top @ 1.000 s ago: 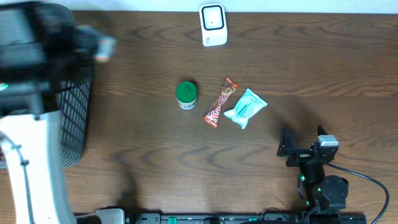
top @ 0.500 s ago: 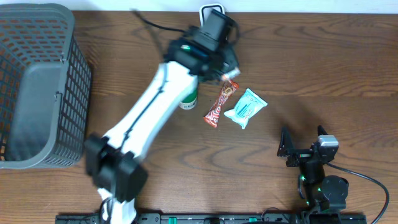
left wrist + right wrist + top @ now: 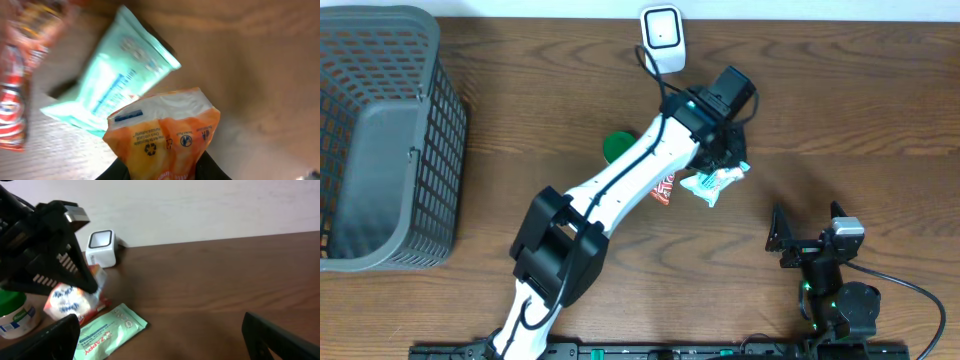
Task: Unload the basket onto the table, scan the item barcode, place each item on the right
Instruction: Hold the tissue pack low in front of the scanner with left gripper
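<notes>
Item: orange snack packet [image 3: 162, 135], clamped in your left pincer [image 3: 162, 169], held off the surface [image 3: 850, 90] near the scanner [image 3: 661, 38], front-right of it; right pincer [image 3: 160, 347] apart, well away from the scanner; step, carrying the packet to a spot on the table; next you likely lower it to the table and let go.

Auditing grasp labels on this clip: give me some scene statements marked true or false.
1. The left end effector holds an orange packet. True.
2. The right end effector grips the teal pouch. False: it is open, empty and away from it.
3. The scanner sits in the basket. False: it stands on the table, outside the basket.
4. The packet hangs over the pouch. True.
</notes>
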